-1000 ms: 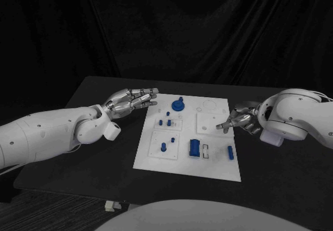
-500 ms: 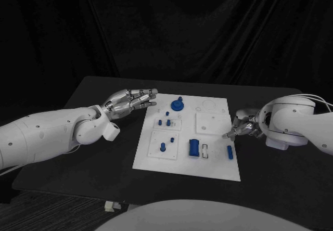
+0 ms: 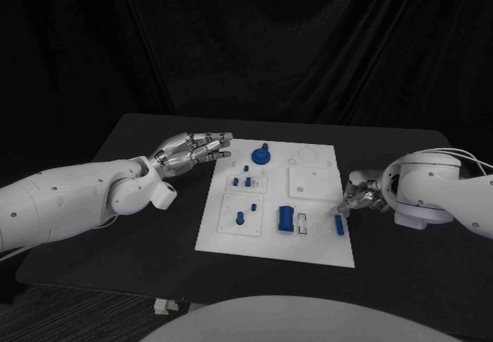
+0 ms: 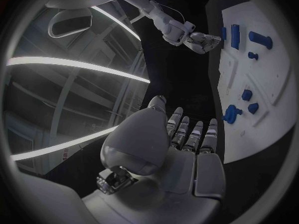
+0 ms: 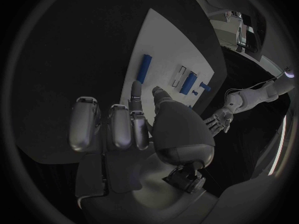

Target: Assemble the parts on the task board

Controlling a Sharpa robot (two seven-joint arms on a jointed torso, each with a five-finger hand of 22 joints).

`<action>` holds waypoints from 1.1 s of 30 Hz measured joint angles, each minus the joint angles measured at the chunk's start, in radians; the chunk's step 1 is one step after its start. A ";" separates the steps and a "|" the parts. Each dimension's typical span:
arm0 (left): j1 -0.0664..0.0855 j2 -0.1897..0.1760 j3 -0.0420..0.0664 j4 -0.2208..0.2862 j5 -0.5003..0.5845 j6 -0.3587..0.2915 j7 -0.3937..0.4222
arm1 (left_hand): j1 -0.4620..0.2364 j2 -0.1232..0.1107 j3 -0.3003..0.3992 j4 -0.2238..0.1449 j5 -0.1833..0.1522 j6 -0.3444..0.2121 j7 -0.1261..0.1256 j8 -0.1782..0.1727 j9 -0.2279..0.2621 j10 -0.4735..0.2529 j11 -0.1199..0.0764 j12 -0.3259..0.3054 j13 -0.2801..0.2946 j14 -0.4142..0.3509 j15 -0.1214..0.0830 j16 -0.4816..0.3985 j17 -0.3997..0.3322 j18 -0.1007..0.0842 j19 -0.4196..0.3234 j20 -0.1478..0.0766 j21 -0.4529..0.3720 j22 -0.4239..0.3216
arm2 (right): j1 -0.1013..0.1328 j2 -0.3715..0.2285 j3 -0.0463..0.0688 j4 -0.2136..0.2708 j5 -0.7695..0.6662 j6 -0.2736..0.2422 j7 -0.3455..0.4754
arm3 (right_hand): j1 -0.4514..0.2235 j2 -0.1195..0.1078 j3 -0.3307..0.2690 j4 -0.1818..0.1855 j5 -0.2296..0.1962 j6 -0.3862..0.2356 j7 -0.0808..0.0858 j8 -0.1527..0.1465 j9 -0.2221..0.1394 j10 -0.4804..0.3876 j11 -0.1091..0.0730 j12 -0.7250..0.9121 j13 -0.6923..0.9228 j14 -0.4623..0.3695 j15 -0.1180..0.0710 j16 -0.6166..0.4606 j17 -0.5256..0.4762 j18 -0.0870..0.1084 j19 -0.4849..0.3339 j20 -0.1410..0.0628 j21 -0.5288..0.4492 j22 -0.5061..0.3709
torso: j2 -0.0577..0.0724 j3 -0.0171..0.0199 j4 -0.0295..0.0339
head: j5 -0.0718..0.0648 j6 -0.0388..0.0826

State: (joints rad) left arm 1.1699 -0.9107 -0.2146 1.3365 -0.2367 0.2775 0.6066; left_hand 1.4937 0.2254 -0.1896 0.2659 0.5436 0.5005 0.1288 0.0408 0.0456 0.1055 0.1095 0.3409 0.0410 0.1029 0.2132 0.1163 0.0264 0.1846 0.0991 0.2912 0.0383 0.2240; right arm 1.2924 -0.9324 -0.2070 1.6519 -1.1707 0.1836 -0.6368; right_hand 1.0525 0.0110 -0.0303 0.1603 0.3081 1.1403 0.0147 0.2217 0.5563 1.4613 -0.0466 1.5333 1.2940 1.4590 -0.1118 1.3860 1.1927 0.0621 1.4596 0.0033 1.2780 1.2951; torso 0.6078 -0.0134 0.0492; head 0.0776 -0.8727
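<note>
Task board (image 3: 318,246) lying white at the centre of the black table (image 3: 134,235), blue parts on it: knobbed piece (image 3: 263,154) at 12 o'clock, flat block (image 3: 288,219) and long bar (image 3: 340,225) toward 4 o'clock. Left hand (image 3: 190,152) hovering off the board's 10 o'clock corner, fingers together and extended, holding nothing. Right hand (image 3: 360,194) at the 3 o'clock edge just beside the bar, fingers curled, nothing gripped.
</note>
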 measured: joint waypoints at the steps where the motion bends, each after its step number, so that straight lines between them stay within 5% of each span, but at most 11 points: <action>1: 0.000 0.000 0.000 0.000 0.000 0.000 0.000 | 0.000 0.000 0.000 0.000 0.000 0.000 0.000 0.000 0.000 0.000 0.000 0.000 0.000 0.000 0.000 0.000 0.000 0.000 0.000 0.000 0.000 0.000 | -0.002 0.000 0.000 0.000 -0.001 0.001 0.000 | 0.000 0.000 0.000 0.000 0.000 0.001 -0.001 0.000 0.000 0.000 0.000 0.000 0.000 0.000 0.000 0.000 0.000 0.000 0.000 0.000 0.000 0.000 | 0.000 0.0000 -0.0004 | -0.001 0.000; 27: -0.001 -0.002 0.000 0.000 0.000 0.004 -0.004 | 0.000 0.000 0.000 0.000 0.000 0.000 0.000 0.000 0.000 0.000 0.000 0.000 0.000 0.003 0.003 0.000 0.000 0.000 0.000 0.000 0.000 0.000 | -0.044 0.024 0.000 -0.027 -0.019 0.006 0.000 | 0.012 0.012 0.034 -0.035 0.043 -0.007 0.007 -0.023 -0.039 0.000 0.000 -0.031 0.000 0.000 0.000 -0.024 -0.046 0.000 0.000 0.000 -0.010 0.000 | 0.000 0.0005 0.0000 | -0.004 0.000; 33: -0.002 -0.001 0.000 0.000 0.000 0.005 -0.004 | 0.000 0.000 0.000 0.000 0.000 0.000 0.000 0.000 0.000 0.000 0.000 0.000 0.000 0.003 0.003 0.000 0.000 0.000 0.000 0.000 0.000 0.000 | -0.046 0.029 0.001 -0.033 -0.020 0.007 0.000 | 0.013 0.012 0.053 -0.053 0.094 -0.008 0.007 -0.028 -0.038 0.000 0.000 -0.039 0.000 0.003 0.004 -0.039 -0.070 0.000 0.000 0.000 -0.045 0.000 | 0.001 0.0005 0.0005 | -0.005 0.000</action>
State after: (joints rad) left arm 1.1683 -0.9117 -0.2146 1.3360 -0.2367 0.2827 0.6026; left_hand 1.4937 0.2254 -0.1896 0.2659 0.5438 0.5005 0.1288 0.0409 0.0457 0.1055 0.1095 0.3409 0.0410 0.1061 0.2164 0.1164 0.0264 0.1846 0.0991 0.2912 0.0383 0.2240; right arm 1.2463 -0.9030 -0.2060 1.6187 -1.1907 0.1903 -0.6373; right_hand 1.0651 0.0225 0.0223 0.1074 0.4025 1.1327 0.0222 0.1933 0.5182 1.4614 -0.0463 1.4940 1.2940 1.4624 -0.1080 1.3474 1.1229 0.0623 1.4595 0.0035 1.2333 1.2951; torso 0.6085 -0.0129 0.0497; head 0.0730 -0.8727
